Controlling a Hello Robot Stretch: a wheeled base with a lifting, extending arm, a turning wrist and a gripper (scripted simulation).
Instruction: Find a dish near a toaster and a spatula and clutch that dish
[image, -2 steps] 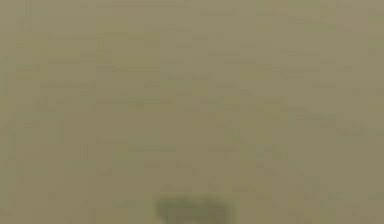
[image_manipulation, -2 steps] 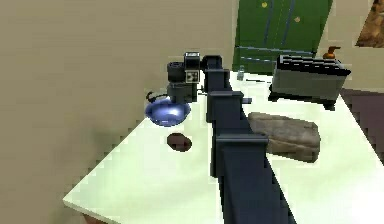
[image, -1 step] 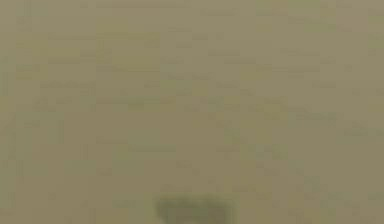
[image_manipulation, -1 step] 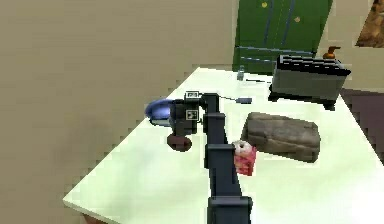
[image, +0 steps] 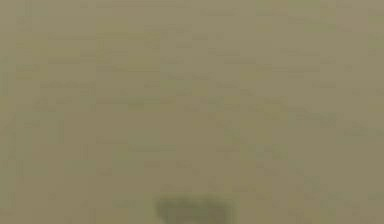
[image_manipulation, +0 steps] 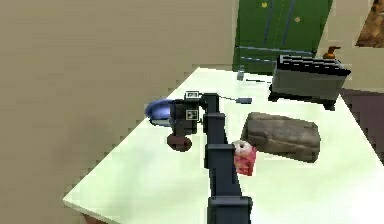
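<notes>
**One blue dish at the fingers: the grasp is the step in hand**

One arm (image_manipulation: 222, 165) reaches out across the pale table (image_manipulation: 140, 185) in the arm side view, and the gripper (image_manipulation: 168, 118) at its far end sits right at a rounded blue dish (image_manipulation: 156, 109) near the table's left edge. We judge the search to be over. The toaster (image_manipulation: 310, 78) stands at the table's far side. A slim grey utensil (image_manipulation: 240, 100), which we take for the spatula though it is too small to be sure, lies between toaster and dish. That makes this blue dish the one the task means.

We cannot tell how the fingers stand. Because the dish shows at the gripper with the tabletop behind it, we cannot tell whether the gripper holds anything. Nor can we say whether the fingers touch the dish or merely sit beside it.

A brown loaf (image_manipulation: 282, 137) and a small red-and-white thing (image_manipulation: 244, 158) lie to the right of the arm, apart from the dish. A green cabinet (image_manipulation: 283, 30) stands beyond the table. The forward view faces a plain tan wall (image: 190, 100).

We judge that the next move calls for securing the hold on the dish's rim and then a straight lift, just enough to bring the dish clear of the tabletop. The dish lies close to the table's edge, so any sideways push could slide it off.
</notes>
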